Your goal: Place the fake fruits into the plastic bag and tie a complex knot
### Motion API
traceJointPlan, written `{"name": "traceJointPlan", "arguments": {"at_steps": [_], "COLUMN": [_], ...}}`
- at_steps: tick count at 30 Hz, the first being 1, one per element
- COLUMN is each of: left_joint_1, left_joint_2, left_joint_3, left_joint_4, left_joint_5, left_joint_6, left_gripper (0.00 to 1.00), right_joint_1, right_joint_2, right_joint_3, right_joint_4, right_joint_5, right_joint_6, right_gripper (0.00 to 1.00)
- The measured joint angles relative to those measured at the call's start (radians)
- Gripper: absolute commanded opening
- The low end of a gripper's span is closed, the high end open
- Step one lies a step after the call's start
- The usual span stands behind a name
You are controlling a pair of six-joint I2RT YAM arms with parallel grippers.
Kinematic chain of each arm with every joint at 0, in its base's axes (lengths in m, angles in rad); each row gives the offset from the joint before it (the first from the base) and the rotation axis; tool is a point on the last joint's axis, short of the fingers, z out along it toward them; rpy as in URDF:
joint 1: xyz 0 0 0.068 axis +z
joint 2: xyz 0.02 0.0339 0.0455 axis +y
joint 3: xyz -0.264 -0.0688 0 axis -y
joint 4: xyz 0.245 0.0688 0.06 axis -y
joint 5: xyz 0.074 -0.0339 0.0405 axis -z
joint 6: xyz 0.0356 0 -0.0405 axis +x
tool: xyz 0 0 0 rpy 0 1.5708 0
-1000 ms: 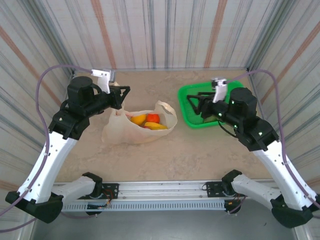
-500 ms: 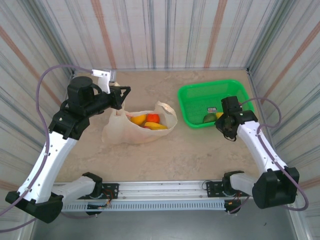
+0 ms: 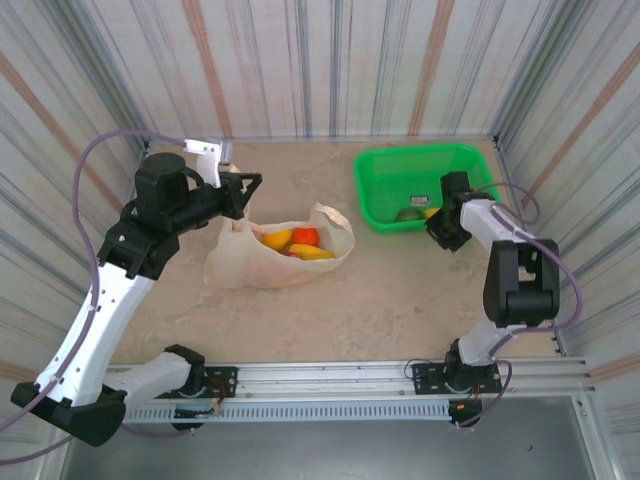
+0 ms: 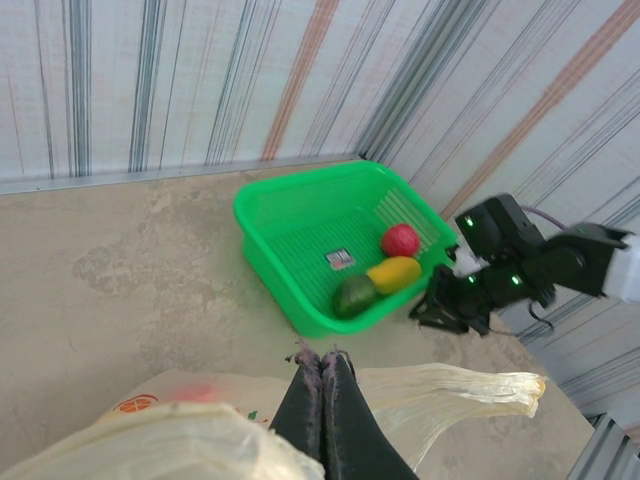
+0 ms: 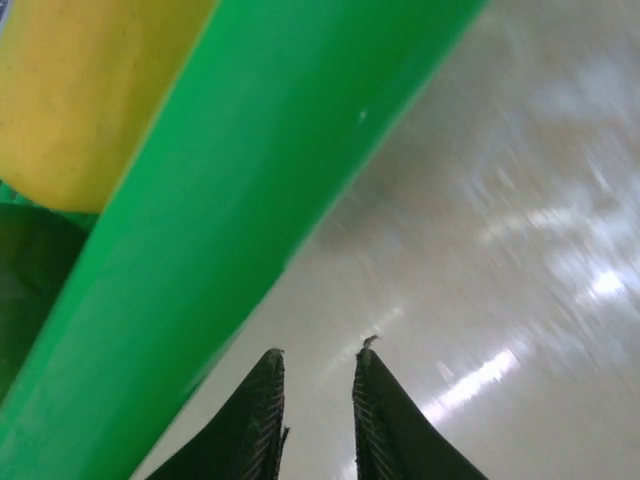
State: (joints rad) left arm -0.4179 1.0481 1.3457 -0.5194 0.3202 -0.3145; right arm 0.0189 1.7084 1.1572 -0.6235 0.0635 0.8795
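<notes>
Left wrist view: three fake fruits (image 4: 394, 273) in the green basket (image 4: 285, 290), left gripper (image 4: 322, 360) pinching the plastic bag (image 4: 450, 385). Right wrist view: right gripper (image 5: 320, 352) slightly parted beside the basket.

Just left of the right pincer (image 5: 318, 365), near the tips: green plastic mesh basket (image 5: 250, 180), contact impossible to tell. Beyond the pincer, on the basket floor, a small white label (image 4: 340, 259). Underneath, beige marbled worktop (image 3: 400, 290). Farther out, on all sides, striped corrugated walls (image 3: 330, 60).
</notes>
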Motion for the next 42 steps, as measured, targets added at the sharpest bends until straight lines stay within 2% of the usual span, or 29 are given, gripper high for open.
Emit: {"name": "traceJointPlan", "arguments": {"at_steps": [5, 9, 12, 14, 21, 24, 26, 27, 33, 38, 40, 41, 42], "left_joint_1": [0.000, 0.000, 0.000, 0.000, 0.000, 0.000, 0.000, 0.000, 0.000, 0.000, 0.000, 0.000, 0.000], "left_joint_2": [0.000, 0.000, 0.000, 0.000, -0.001, -0.001, -0.001, -0.001, -0.003, -0.005, -0.005, -0.005, -0.005], "left_joint_3": [0.000, -0.001, -0.001, -0.001, -0.001, -0.001, -0.001, -0.001, -0.001, 0.004, 0.010, 0.012, 0.016], "left_joint_4": [0.000, 0.000, -0.001, -0.002, -0.013, -0.026, -0.036, -0.039, -0.060, -0.065, -0.071, -0.072, -0.075], "left_joint_5": [0.000, 0.002, 0.013, 0.022, 0.030, 0.031, 0.030, 0.030, 0.030, 0.027, 0.027, 0.027, 0.027], "left_joint_6": [0.000, 0.000, -0.001, -0.004, -0.004, -0.004, -0.004, -0.004, -0.004, -0.004, -0.004, -0.004, -0.004], "left_gripper": [0.02, 0.02, 0.02, 0.02, 0.02, 0.02, 0.02, 0.02, 0.02, 0.02, 0.02, 0.02, 0.02], "right_joint_1": [-0.030, 0.016, 0.098, 0.163, 0.338, 0.402, 0.446, 0.466, 0.534, 0.583, 0.596, 0.597, 0.597], "right_joint_2": [0.163, 0.124, -0.001, -0.139, -0.610, -0.695, -0.697, -0.687, -0.562, -0.489, -0.470, -0.463, -0.455], "right_joint_3": [0.223, 0.225, 0.164, 0.107, -0.010, -0.017, 0.005, 0.018, 0.092, 0.111, 0.115, 0.119, 0.126], "right_joint_4": [0.040, 0.082, 0.125, 0.156, 0.326, 0.327, 0.294, 0.277, 0.167, 0.143, 0.145, 0.145, 0.148], "right_joint_5": [-0.010, -0.029, -0.092, -0.143, -0.370, -0.478, -0.539, -0.560, -0.602, -0.621, -0.626, -0.631, -0.636], "right_joint_6": [-0.037, -0.106, -0.204, -0.282, -0.574, -0.722, -0.808, -0.844, -0.974, -1.009, -1.016, -1.016, -1.018], "right_gripper": [0.33, 0.41, 0.52, 0.59, 0.61, 0.64, 0.74, 0.75, 0.75, 0.68, 0.60, 0.52, 0.40]}}
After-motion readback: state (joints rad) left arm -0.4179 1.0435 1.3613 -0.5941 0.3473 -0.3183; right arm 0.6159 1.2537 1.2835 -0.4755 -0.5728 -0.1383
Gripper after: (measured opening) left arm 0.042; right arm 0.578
